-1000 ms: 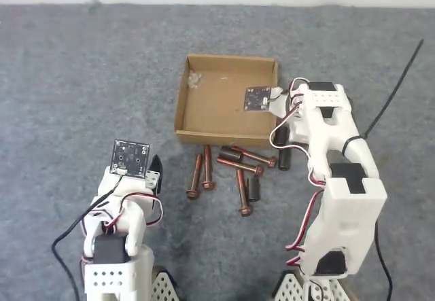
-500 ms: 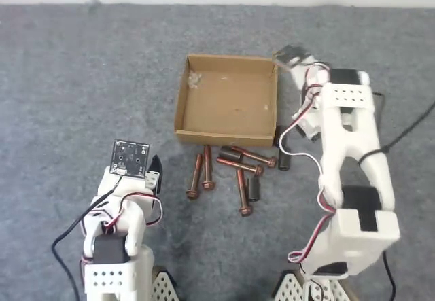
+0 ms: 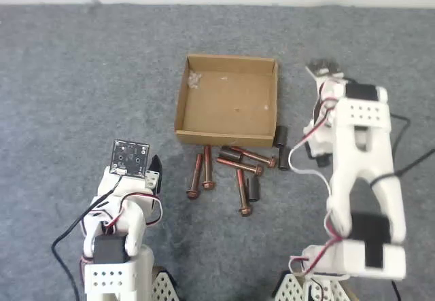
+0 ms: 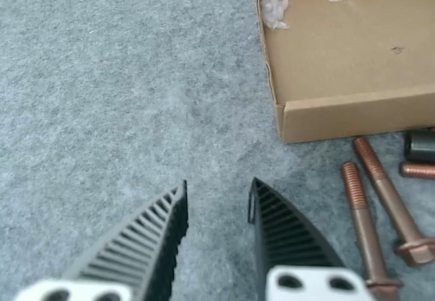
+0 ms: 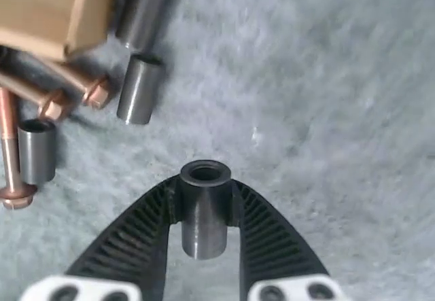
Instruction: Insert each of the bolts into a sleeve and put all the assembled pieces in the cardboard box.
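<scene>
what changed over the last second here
The right arm swung off the cardboard box, away from its right edge and out to the right over the carpet. Its tool is clamped on a sleeve. The left arm, the bolts, the loose sleeves and the box kept their places.

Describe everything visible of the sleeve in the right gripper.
The sleeve is a short, dark grey tube, metal by its look, with a smooth wall and an open round bore at the end facing the wrist camera. It is clamped in the right gripper, whose ribbed black fingers press on both its sides, over the grey carpet.
</scene>
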`<action>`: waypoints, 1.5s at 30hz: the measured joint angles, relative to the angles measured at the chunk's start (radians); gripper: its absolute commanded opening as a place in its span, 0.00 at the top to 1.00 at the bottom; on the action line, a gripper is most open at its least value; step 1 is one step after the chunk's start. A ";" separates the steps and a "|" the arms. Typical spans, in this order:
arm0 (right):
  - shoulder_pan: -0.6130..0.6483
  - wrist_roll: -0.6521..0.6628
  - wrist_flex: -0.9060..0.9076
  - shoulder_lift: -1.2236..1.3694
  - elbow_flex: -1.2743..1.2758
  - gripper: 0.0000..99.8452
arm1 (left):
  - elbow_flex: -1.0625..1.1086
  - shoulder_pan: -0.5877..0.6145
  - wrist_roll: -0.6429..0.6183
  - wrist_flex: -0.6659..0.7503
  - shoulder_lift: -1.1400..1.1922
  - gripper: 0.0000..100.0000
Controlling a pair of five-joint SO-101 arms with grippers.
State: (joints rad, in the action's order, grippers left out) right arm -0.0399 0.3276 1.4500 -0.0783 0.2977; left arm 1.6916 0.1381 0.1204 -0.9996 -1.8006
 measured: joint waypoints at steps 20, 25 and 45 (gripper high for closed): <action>-0.054 -0.427 -0.577 -0.261 0.632 0.99 | 0.000 0.000 0.000 0.000 0.000 0.86; -0.064 -0.433 -0.597 -0.262 0.632 0.99 | -0.029 -0.002 0.000 0.000 0.000 0.86; -0.063 -0.433 -0.606 -0.262 0.632 0.99 | -0.720 -0.209 -0.282 -0.068 0.872 0.86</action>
State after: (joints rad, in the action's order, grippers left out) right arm -0.1028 -0.1051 0.8439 -0.3406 0.9298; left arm 0.9720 -0.0706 -0.1619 -1.0671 -0.9291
